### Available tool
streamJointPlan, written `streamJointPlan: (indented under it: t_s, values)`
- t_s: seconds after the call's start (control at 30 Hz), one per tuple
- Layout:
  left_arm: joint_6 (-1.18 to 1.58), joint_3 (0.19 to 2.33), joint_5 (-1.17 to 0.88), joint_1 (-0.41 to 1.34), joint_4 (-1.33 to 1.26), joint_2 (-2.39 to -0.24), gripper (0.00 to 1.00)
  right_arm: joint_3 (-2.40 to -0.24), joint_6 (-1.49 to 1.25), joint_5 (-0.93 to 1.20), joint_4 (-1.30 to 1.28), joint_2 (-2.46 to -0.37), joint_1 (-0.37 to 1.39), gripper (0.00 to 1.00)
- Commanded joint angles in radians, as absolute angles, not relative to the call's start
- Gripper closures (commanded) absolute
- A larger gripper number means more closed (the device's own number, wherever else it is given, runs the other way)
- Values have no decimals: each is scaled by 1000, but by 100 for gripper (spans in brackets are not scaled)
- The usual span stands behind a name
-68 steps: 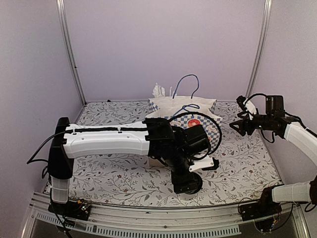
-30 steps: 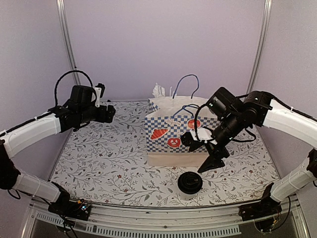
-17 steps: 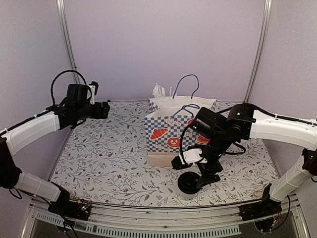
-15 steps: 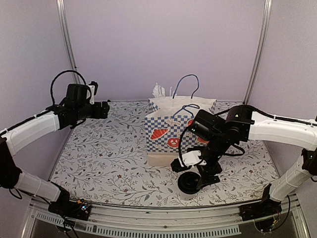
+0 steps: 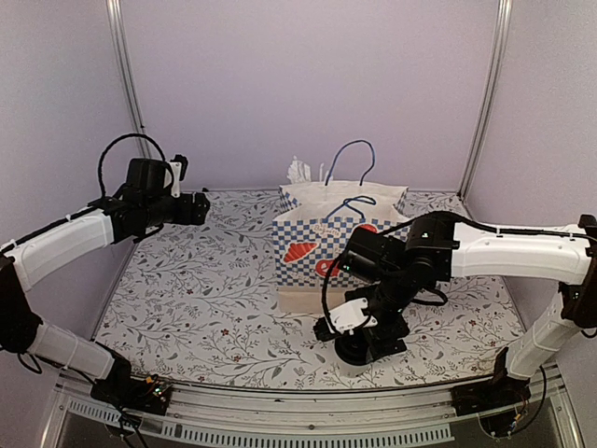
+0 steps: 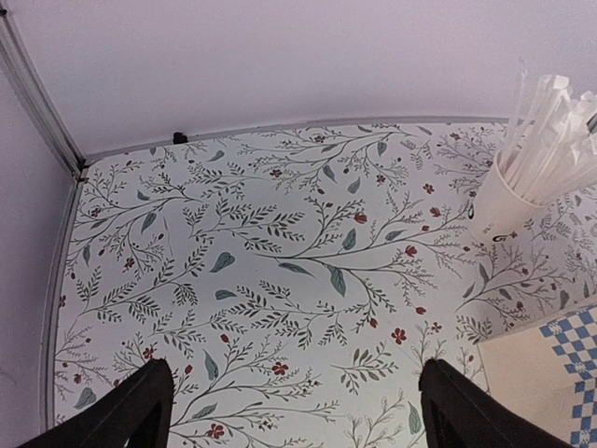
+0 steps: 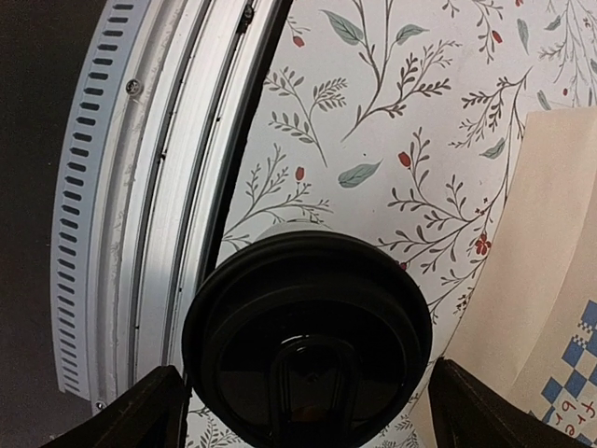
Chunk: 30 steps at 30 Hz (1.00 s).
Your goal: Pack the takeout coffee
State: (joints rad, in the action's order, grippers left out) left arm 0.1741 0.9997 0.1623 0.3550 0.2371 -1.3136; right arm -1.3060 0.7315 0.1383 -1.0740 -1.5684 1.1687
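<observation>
1. The takeout coffee [image 7: 308, 327], a white cup under a round black lid, stands upright near the front edge of the table [image 5: 205, 299]. It is just in front of the checked paper bag [image 5: 322, 245] and beside the aluminium rail [image 7: 140, 187].
2. The right gripper [image 7: 308, 415] is held directly above the lid with its jaws spread wide. One finger is seen at each side of the lid, and nothing is gripped.
3. The cup's long axis is vertical and lies straight below, between the fingers. A descent and then a closing is judged to be what the grasp calls for.
4. The left gripper [image 6: 294, 415] is likewise spread wide and empty, well apart over the far left of the table. The right arm is therefore much the nearer.
5. In the top view the cup is almost wholly hidden by the right gripper, and only a strip of its white wall shows below the lid; no lettering can be made out in any view. Whether the fingers reach below the lid's rim cannot be told.
6. The cup of wrapped straws [image 6: 508, 201] is cut off at the edge of the left wrist view.
</observation>
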Motion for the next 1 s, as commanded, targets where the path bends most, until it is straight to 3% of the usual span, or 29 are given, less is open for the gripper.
streamJointPlan:
  t_s: [0.0,0.27,0.97]
  values:
    - [173,1029,142,345,216,-1320,6,-1335,712,92,-1053,-1587,1177,10]
    - [175,1034,126,344,222,-1331,7,-1338,709,84,-1044,-1596,1188,19]
    - [176,1039,102,344,231,-1338,7,-1297,709,109,-1008,-1606,1204,17]
